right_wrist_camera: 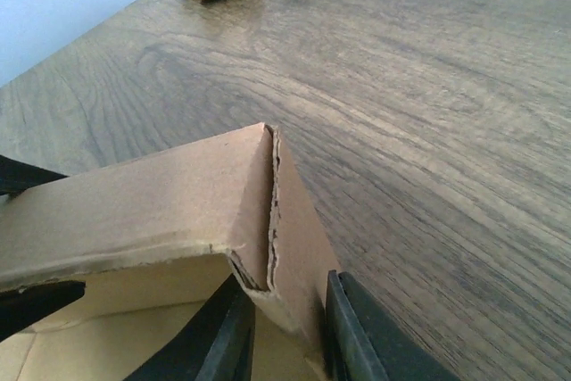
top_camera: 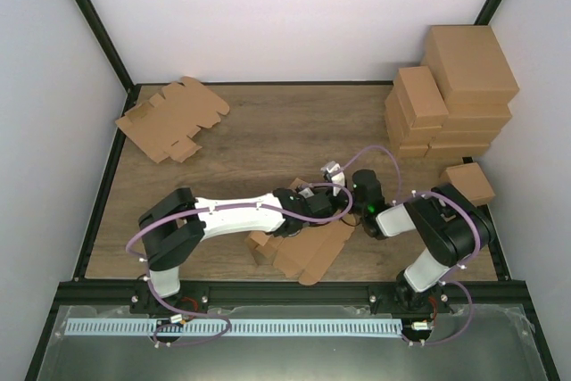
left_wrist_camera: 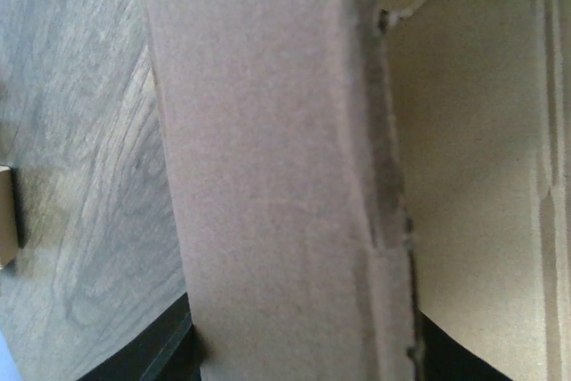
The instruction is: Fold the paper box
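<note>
Brown cardboard, die-cut and partly raised: the paper box (top_camera: 312,252) is lying on the wooden table (top_camera: 268,140) close to its near edge, between the two arm bases. Some flaps are lying flat while at least one wall is standing up.

The left gripper (top_camera: 299,219) is reaching in from the left over the box. In the left wrist view the box's folded wall (left_wrist_camera: 268,185) is filling most of the frame. The left gripper (left_wrist_camera: 303,359) is showing only as dark fingers (left_wrist_camera: 165,350) at the bottom, one on each side of that wall and the jaws are opening to let go of the cardboard.

The right gripper (top_camera: 348,220) is coming in from the right at the box's far corner. In the right wrist view its two black fingers (right_wrist_camera: 227,336) are closing on either side of a creased corner wall (right_wrist_camera: 294,247), but the right gripper (right_wrist_camera: 285,336) is not yet pinching the box there.

A pile of flat notched blanks (top_camera: 169,120) is lying at the far left of the table, well apart from the box. Closed cartons (top_camera: 451,95) are standing stacked at the far right, with one small carton (top_camera: 470,183) just in front of them.
</note>
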Tool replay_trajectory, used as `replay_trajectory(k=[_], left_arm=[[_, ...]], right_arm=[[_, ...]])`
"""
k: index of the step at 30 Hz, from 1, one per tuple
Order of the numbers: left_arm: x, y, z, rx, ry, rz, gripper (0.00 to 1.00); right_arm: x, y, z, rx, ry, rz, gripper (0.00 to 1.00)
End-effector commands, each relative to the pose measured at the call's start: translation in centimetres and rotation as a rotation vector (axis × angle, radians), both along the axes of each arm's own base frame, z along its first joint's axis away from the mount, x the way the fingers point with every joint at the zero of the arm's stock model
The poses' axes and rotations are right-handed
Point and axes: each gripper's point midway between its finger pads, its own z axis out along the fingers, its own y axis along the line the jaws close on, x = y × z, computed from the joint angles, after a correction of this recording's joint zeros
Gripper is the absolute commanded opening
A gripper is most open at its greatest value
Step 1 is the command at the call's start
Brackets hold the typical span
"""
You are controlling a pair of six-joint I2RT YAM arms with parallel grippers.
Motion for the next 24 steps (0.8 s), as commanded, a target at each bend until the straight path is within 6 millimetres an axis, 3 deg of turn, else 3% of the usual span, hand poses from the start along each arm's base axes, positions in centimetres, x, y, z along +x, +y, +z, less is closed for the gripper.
replay_trajectory(k=[1,6,13,17,20,24], left_arm=[[-0.7,-1.2,1.1,-0.088,0.024,-0.024,0.45],[-1.1,-3.5,3.9,-0.243,0.053,-0.041,0.63],[-1.1,-6.2,10.1,-0.513,0.099,-0.037,0.78],[0.3,-5.8,13.3,-0.697,0.137,0.013,0.82],[2.2,-4.4,13.6,-0.839,0.241,0.083,0.83],[4.4,-3.1,11.7,-0.907,0.337,0.140,0.83]], right_arm=[[0.7,0.2,0.8,-0.006,-0.082,-0.036,0.22],[0.6,0.2,0.8,-0.012,-0.095,-0.032,0.20],[0.4,-0.1,0.6,-0.028,-0.110,-0.035,0.15],[0.3,-0.1,0.6,-0.026,-0.120,-0.033,0.14],[0.3,-0.1,0.6,-0.028,-0.124,-0.034,0.14],[0.2,0.1,0.6,-0.039,-0.138,-0.034,0.15]])
